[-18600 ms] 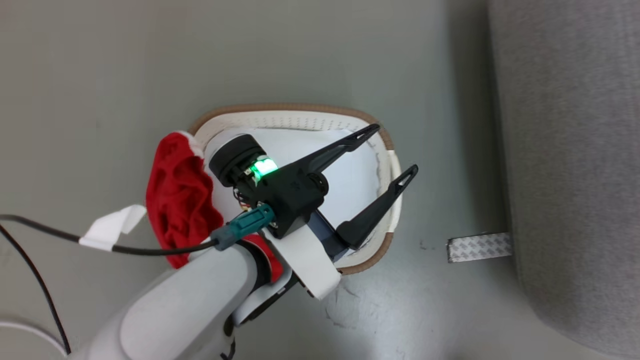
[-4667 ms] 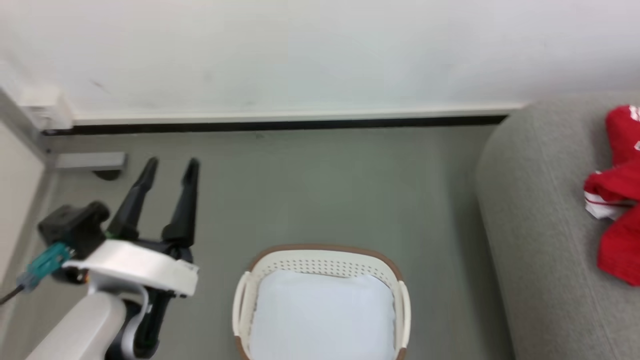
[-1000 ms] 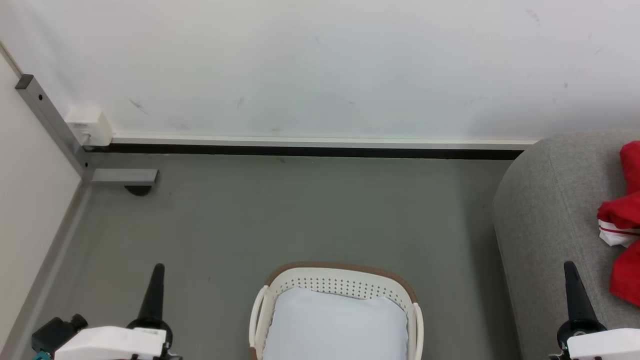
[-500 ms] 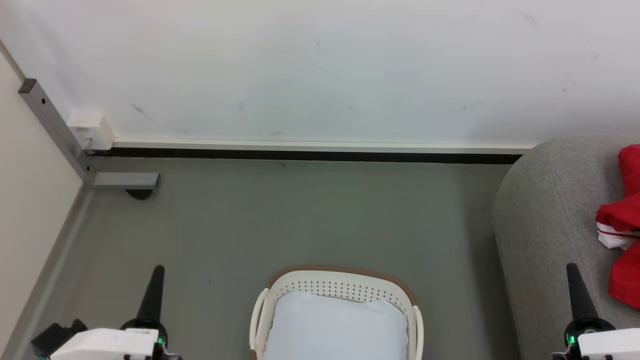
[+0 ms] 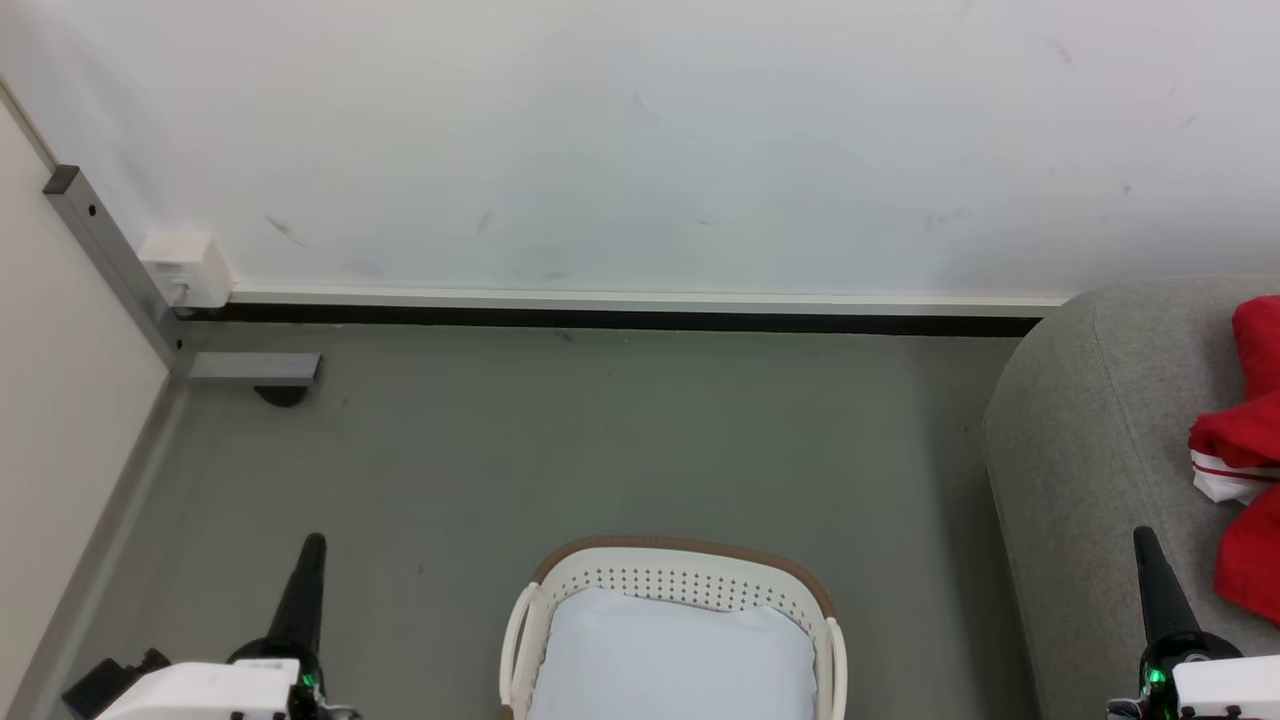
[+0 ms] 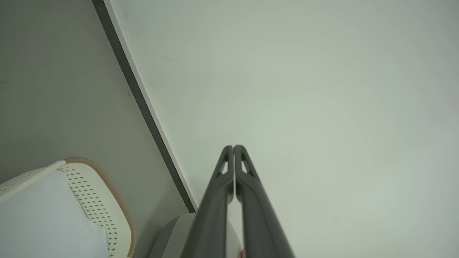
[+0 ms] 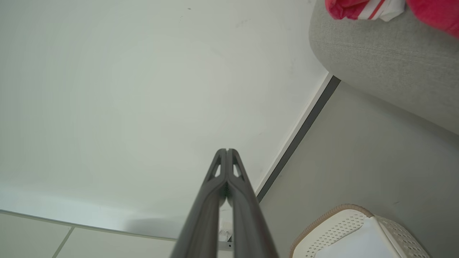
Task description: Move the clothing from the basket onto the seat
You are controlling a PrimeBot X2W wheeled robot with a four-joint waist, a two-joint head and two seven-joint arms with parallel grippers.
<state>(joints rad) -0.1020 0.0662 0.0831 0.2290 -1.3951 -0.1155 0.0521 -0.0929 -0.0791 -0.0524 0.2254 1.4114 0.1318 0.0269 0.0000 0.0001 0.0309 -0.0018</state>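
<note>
Since the clothing lies on the seat at the right and the basket holds just its lining, the left claw and right claw rest pressed together, empty; the job looks done.

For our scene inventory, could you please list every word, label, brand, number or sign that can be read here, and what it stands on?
None can be read.
The clothing on the seat shows white trim and stripes but no legible print.
The basket and the white box on the wall show no lettering.
</note>
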